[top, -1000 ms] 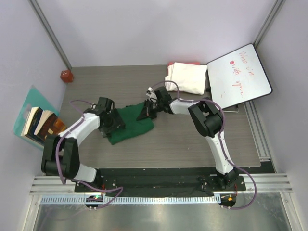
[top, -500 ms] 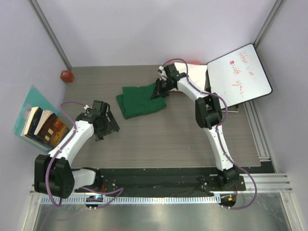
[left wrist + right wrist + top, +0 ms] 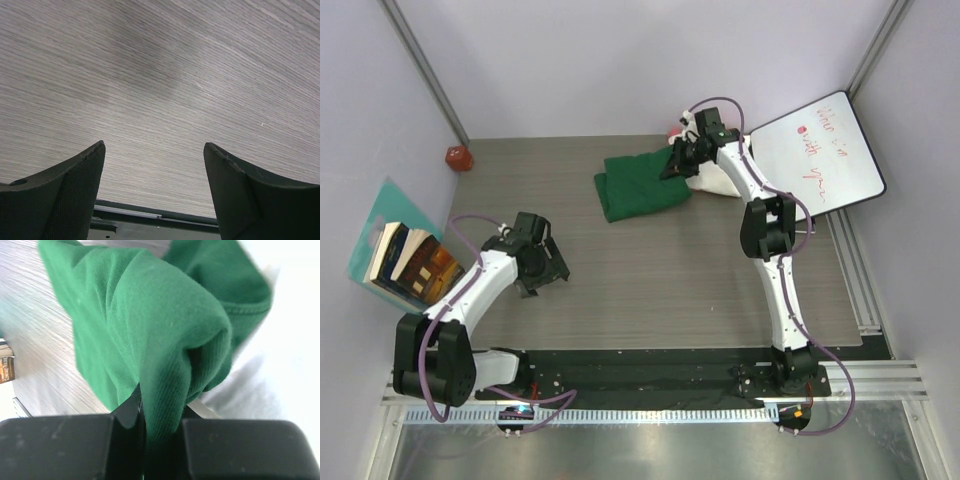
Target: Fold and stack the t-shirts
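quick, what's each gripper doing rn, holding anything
Left gripper: open, holding nothing, above the table.
Right gripper: closed on a fold of the green t-shirt.

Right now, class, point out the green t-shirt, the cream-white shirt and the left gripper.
green t-shirt (image 3: 640, 187): top view, middle of the folded cloth.
cream-white shirt (image 3: 287, 355): right wrist view, bare cloth right of the green.
left gripper (image 3: 154, 146): left wrist view, midway between its open fingertips.
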Controlling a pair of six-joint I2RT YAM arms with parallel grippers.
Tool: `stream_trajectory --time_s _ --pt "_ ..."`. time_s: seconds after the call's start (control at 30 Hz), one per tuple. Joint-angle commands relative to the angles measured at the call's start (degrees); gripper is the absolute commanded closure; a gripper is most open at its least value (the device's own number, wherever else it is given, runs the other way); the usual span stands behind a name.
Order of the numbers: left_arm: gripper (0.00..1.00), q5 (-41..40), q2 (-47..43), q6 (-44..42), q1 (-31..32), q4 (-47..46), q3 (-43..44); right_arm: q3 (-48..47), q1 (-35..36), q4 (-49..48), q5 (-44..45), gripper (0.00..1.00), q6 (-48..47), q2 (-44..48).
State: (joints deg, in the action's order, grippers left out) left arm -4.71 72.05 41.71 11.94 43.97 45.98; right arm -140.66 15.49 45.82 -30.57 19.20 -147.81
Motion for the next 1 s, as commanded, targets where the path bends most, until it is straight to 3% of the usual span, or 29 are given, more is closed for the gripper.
stream_trajectory --time_s 0.0,0.43,0.73,0.97 --pt "0.2 1.0 0.9 -0.4 0.1 -1.5 -0.3 -6.5 0.9 -0.6 -1.3 0.99 -0.9 1.7" --pt "0.22 2.2 2.0 -0.4 0.2 -2.5 -1.0 -3.0 -8.1 -2.1 -0.8 0.99 -1.5 6.8" --pt "0.23 2.3 2.2 -1.1 0.2 -2.0 -0.2 -8.4 -11.0 -3.8 -1.8 0.99 -0.3 5.6" --pt "0.24 2.9 2.7 -0.9 0.1 -2.5 -0.6 -5.6 -13.3 -6.0 -3.7 0.99 0.0 9.2"
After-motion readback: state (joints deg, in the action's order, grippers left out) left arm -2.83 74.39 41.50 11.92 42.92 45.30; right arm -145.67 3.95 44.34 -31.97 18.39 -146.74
